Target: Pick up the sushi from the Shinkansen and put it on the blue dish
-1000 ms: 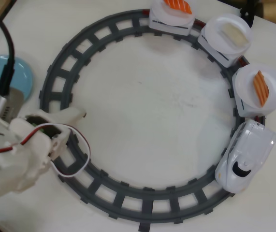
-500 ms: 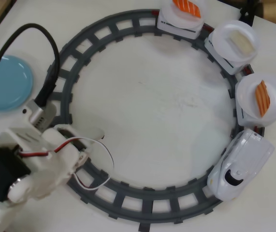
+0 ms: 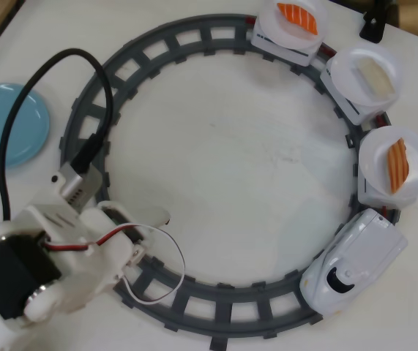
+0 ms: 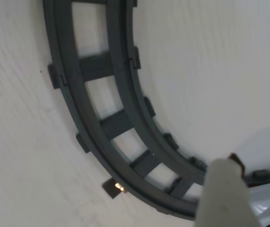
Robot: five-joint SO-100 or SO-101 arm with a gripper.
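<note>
On the bench: bench (image 3: pixel 230 168), white, carries a closed ring of grey track (image 3: pixel 166 39), so the train only circles and the arm must meet it at the rail.
Arm: white body (image 3: pixel 47 270) sits over the ring's lower-left arc in the overhead view, at the side nearest the blue dish (image 3: pixel 7 124), well apart from the train.
Shinkansen: nose (image 3: pixel 351 263) at lower right, three cars trailing up the right-hand arc, each topped by a white plate.
Blue dish: outside the ring at upper left, bare.
Tool: tool (image 3: pixel 150 217) reaches just inside the rail, holding nothing; only one pale finger (image 4: pixel 227 198) shows in the wrist view, so apart or together I cannot tell.
Sushi: sushi (image 3: pixel 397 165) lies on the plate of the car right behind the nose, untouched.
</note>
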